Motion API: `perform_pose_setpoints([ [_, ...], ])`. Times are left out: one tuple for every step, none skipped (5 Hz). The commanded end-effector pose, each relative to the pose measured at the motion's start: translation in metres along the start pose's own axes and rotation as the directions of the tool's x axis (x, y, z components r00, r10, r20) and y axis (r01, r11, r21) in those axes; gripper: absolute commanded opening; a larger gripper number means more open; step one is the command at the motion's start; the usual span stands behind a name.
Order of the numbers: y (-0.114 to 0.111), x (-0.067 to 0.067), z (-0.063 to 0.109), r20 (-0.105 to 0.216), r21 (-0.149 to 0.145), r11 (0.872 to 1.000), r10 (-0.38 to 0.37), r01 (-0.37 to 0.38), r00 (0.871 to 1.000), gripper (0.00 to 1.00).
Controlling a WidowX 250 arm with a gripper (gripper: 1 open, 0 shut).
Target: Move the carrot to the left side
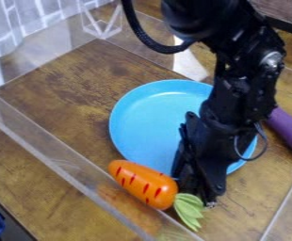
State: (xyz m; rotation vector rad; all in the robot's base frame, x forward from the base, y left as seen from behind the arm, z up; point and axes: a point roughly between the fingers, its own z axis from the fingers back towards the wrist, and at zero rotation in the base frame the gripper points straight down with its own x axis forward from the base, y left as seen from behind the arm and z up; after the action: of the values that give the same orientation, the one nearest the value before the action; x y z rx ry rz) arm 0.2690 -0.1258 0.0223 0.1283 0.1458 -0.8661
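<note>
Carrot (143, 184), orange with dark stripes, lies at the front of the table (60, 108), close to the clear wall (79, 169) that runs along this side. Its green leafy top (190, 209) points to the lower right of the view, and its narrower orange end points to the upper left. The blue plate (142, 127) is just behind the carrot; I cannot tell if the two are touching. The black gripper (197, 191) is lowered at the leafy end of the carrot, and its upper part covers the right side of the plate. Its fingers are dark and partly hidden one by another, so I cannot tell if the hand is released or clenched, or if it is grasping the carrot. The purple eggplant (287, 129) lies to the right of the plate, behind the arm. A white pointed thing (187, 62) stands behind the plate.
</note>
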Motion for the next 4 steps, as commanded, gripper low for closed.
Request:
perform_pose_setpoints([
  [-0.0155,0.0021,0.0029,0.008,0.005,1.000,-0.012,0.012,1.000,0.00],
  [-0.0221,0.0035,0.0017,0.006,0.007,1.000,0.001,-0.001,1.000,0.00],
  [-0.0205,0.0034,0.0025,0.006,0.010,1.000,0.017,-0.017,1.000,0.00],
  [-0.0184,0.0032,0.0039,0.006,0.015,0.999,0.033,-0.033,0.999,0.00],
])
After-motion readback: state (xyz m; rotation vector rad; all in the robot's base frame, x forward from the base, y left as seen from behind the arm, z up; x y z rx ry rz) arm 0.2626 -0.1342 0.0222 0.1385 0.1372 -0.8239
